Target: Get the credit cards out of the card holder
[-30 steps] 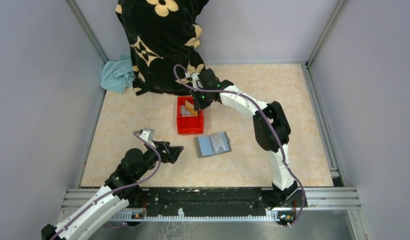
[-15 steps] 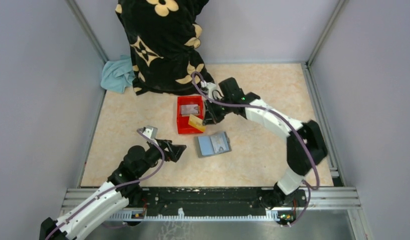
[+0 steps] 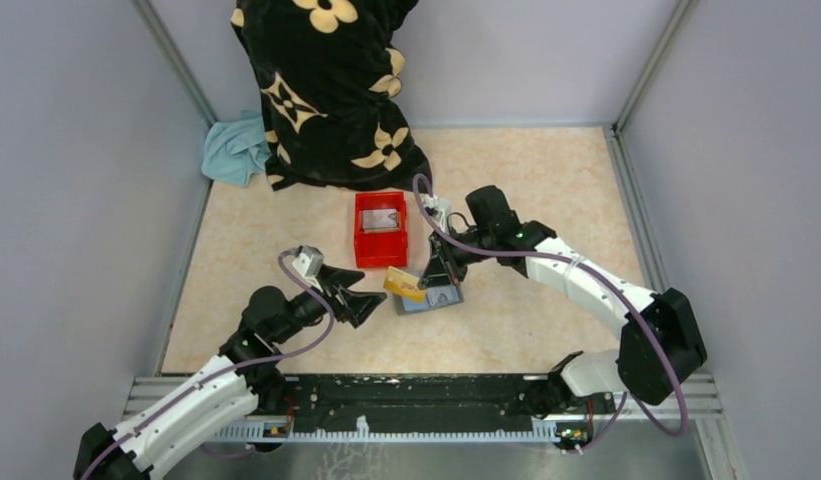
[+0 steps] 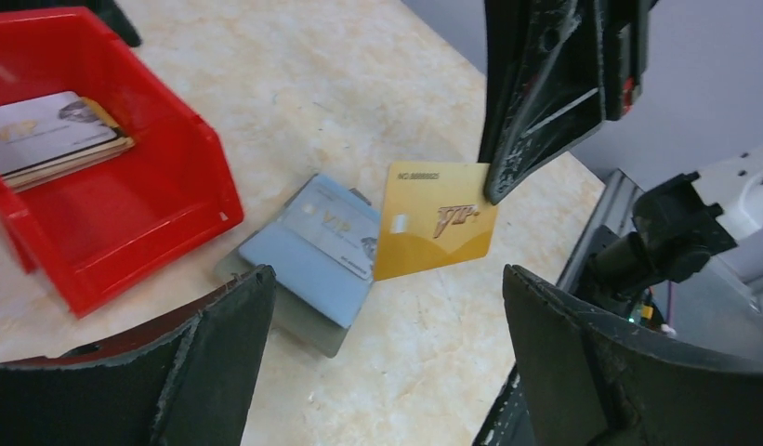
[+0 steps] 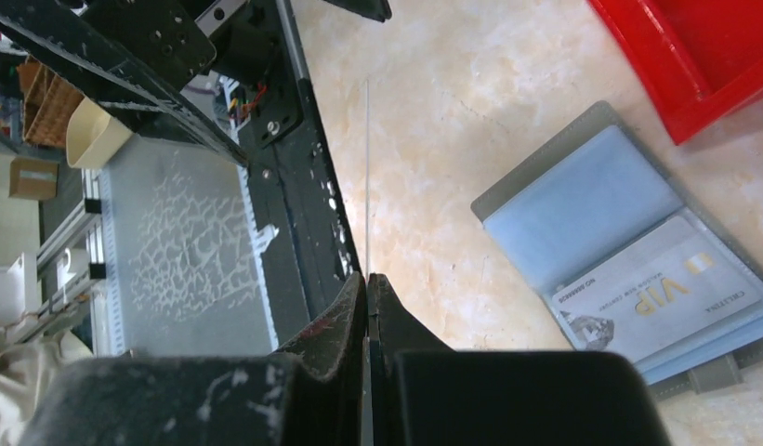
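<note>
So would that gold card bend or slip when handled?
Probably stiff: the gold card juts out flat though the right end effector pinches only its top corner. Likely light: edge-on it is a hairline. Its smooth face may slip.

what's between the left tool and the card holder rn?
Top view: a gold card, pinched by the right tool, hangs over the card holder edge nearest the open left tool. Otherwise bare tabletop.
</note>
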Motion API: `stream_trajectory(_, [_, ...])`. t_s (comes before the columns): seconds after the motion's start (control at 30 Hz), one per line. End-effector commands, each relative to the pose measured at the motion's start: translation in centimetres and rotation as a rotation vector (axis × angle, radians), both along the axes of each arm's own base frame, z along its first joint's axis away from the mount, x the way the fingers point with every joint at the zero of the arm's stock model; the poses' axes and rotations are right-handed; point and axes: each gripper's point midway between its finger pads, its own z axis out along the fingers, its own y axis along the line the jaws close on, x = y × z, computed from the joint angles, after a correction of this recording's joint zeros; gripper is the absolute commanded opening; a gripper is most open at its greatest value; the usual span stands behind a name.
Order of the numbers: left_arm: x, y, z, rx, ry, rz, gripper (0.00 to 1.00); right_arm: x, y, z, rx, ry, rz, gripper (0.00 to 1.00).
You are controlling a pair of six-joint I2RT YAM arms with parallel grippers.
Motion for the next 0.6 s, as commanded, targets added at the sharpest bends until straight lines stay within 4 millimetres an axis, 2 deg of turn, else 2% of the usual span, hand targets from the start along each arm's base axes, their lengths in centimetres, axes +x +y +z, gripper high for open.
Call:
stream_trajectory(0.0, [-1.6,-1.8,3.1,-0.046,-0.093,-0.147,0.95,-1.0,0.1,2.0,0.081,-0.071,0.06,0.0])
stream_trajectory(0.3, [-4.1,-3.4,3.2,-0.064,-0.104,-0.333,0.73,-1.9,-0.1,2.7,0.122,-0.094,0.08,0.0])
stream_trajectory(0.57, [-4.7,-3.6,3.5,-0.096,-0.112,-0.362,0.65,-3.2,-0.6,2.4,0.126,-0.1,0.105,0.0])
